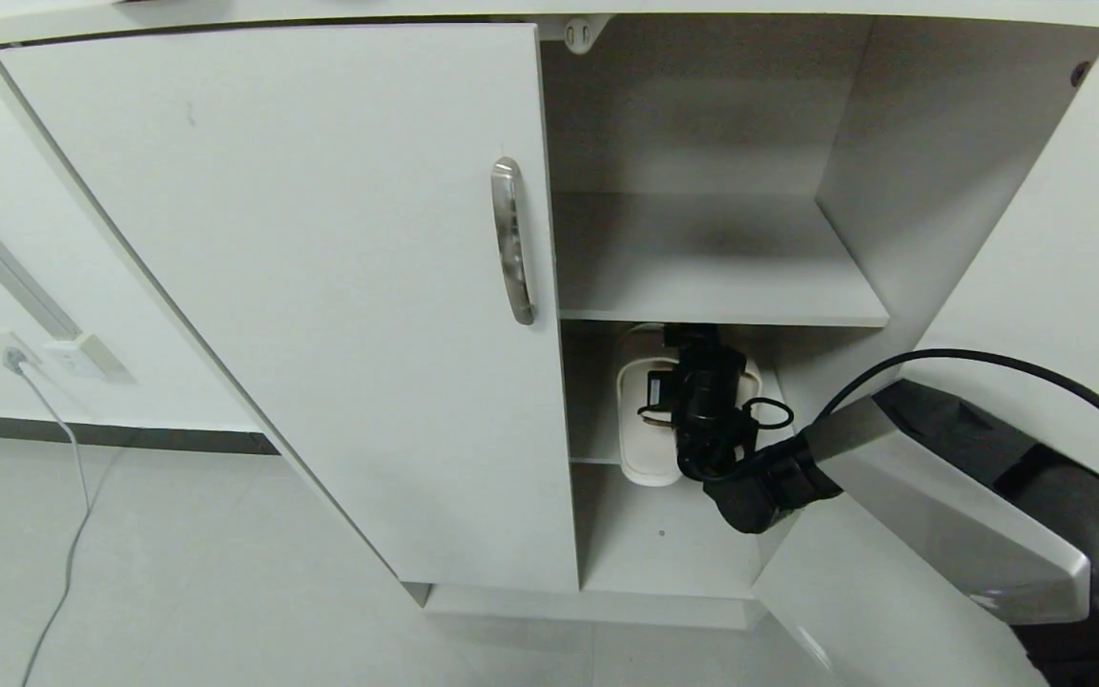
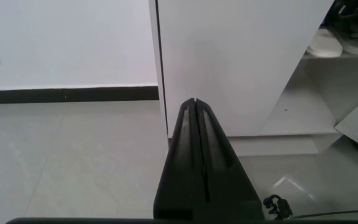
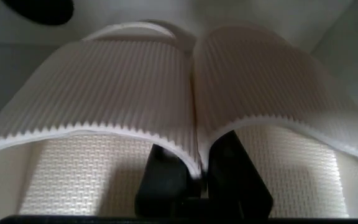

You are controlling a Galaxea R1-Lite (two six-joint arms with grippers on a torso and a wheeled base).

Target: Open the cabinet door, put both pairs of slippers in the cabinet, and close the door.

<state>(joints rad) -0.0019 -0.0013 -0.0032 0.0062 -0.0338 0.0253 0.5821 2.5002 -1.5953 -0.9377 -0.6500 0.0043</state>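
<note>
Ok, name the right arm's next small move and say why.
Probably ease the right pincer a little deeper before letting go: it is shut on the white slippers at their inner edges over the lower shelf, yet their near end seems to overhang its front lip, where the open door must close.

No text, number or sign can be read on the cabinet door (image 1: 301, 286), slippers (image 3: 129, 81) or wall socket (image 1: 82, 355).

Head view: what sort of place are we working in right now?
Likely a home or office room, maybe an entryway: an open white cabinet with pale slippers inside, a tiled floor and a wall socket.
</note>
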